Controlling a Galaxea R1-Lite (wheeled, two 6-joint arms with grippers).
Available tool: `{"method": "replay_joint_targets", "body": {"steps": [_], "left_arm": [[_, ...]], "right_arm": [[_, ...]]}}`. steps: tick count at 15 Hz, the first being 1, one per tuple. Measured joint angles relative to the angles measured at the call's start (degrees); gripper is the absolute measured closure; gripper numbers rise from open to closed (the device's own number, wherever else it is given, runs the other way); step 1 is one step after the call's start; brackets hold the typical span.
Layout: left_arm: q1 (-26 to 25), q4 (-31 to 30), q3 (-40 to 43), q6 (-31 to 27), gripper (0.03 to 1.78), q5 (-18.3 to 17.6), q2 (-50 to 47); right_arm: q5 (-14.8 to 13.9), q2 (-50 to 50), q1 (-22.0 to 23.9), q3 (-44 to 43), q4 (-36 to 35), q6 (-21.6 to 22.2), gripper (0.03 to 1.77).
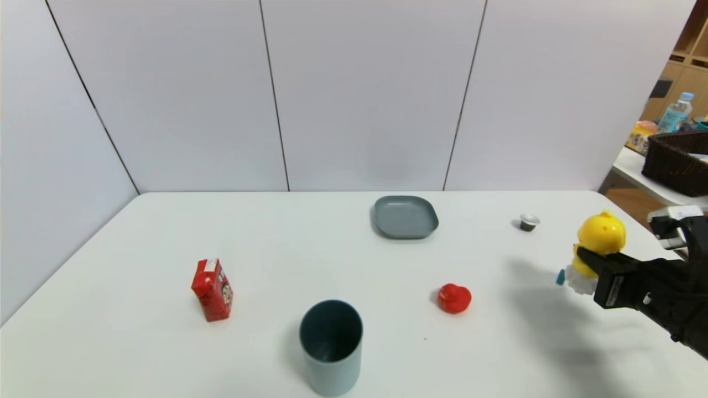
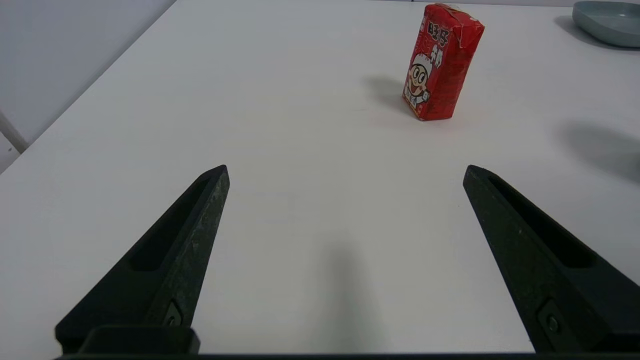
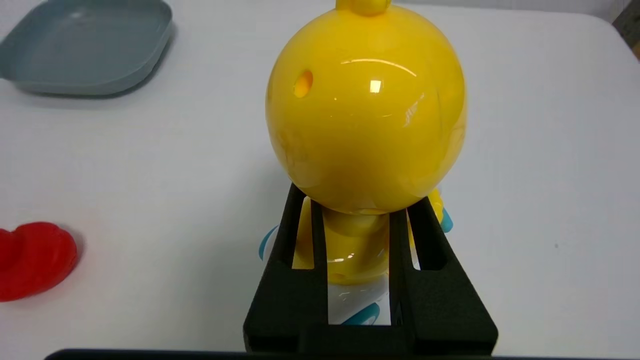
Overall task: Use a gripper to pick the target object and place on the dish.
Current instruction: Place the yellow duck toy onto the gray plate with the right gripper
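The target object (image 1: 601, 235), a yellow big-headed toy on a white body with blue wheels, is upright near the table's right edge. My right gripper (image 1: 583, 260) reaches in from the right and is shut on it. In the right wrist view the black fingers (image 3: 300, 220) clamp the yellow neck under the round head (image 3: 367, 110). The dish (image 1: 405, 216) lies flat at the back middle of the table, well to the left of the toy and farther back; it also shows as the dish (image 3: 85, 47). My left gripper (image 2: 345, 172) is open over bare table, holding nothing.
A small red duck (image 1: 454, 298) sits between the toy and a tall grey-blue cup (image 1: 331, 345) at the front. A red drink carton (image 1: 212, 289) stands at the left. A small dark capsule (image 1: 529, 222) lies right of the dish. White walls enclose the table's back and left.
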State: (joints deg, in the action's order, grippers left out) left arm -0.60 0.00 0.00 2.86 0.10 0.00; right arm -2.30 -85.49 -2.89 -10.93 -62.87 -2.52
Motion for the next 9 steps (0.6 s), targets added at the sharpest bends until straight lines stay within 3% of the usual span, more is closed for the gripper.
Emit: {"method": "replay_joint_targets", "body": {"steps": [4, 9], "left_arm": [[0.0, 0.0, 0.0, 0.0, 0.12, 0.0, 0.0], [0.0, 0.0, 0.0, 0.0, 0.12, 0.0, 0.0]], "right_arm": [[-3.1, 0.3, 0.4, -6.4, 0.3, -2.1, 1.46], [-3.0, -1.1, -0.4, -14.3, 4.1, -3.9, 1.46]]}}
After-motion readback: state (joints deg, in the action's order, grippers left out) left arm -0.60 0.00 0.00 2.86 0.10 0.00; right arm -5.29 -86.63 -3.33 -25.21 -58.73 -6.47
